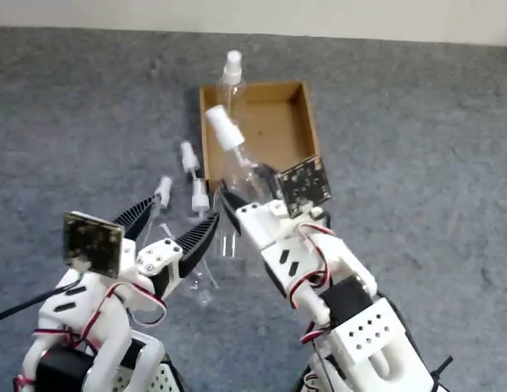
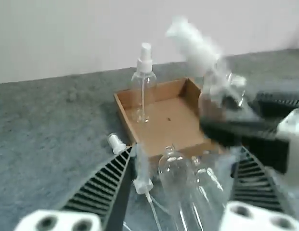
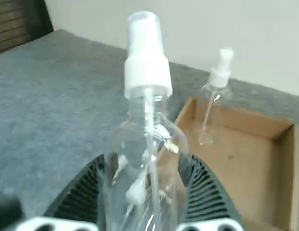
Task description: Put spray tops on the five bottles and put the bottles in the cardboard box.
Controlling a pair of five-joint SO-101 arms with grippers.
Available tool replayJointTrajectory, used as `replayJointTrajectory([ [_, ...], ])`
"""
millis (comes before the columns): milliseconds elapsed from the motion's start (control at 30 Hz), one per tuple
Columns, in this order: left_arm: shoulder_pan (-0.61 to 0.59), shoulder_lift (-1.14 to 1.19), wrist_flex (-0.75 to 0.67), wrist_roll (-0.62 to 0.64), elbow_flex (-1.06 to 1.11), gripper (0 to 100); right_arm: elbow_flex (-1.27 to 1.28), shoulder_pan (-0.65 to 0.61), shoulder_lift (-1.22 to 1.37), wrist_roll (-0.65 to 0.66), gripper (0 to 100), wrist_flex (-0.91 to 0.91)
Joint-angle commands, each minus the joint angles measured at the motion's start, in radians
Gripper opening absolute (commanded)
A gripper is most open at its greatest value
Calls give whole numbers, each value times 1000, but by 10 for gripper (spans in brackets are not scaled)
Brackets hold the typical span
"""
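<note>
Where the cardboard box sits at upper centre of the high view, a capped bottle stands upright in its far left corner. Over the box's near left edge, a second capped bottle tilts, clamped in the right gripper. At lower left, the left gripper spreads wide, empty, in the air above an uncapped bottle lying on the grey mat — loose spray tops lie just beside it.

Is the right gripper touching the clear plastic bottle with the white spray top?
Touching. Right wrist view: the right gripper presses its black fingers against both sides of the clear plastic bottle.
</note>
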Motion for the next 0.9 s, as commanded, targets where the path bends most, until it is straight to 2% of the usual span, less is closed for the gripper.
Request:
replayJointTrajectory([
  [0, -4, -1, -46, -18, 38, 277, -157, 36, 28, -9, 3, -22],
  [200, -2, 8, -124, -20, 108, 277, -358, 36, 272, -15, 3, -21],
  [433, 25, 8, -141, -20, 114, 282, -481, -70, 441, -15, 3, -21],
  [533, 45, 8, -146, -20, 119, 282, -484, -114, 447, -15, 3, -5],
  [667, 15, 10, -247, -21, 182, 282, -529, -166, 433, -15, 3, 134],
  [767, -13, 10, -325, -54, 228, 278, -564, -173, 369, -15, 3, 217],
  [867, -19, 10, -331, -57, 232, 277, -573, -168, 280, -9, 3, 285],
])
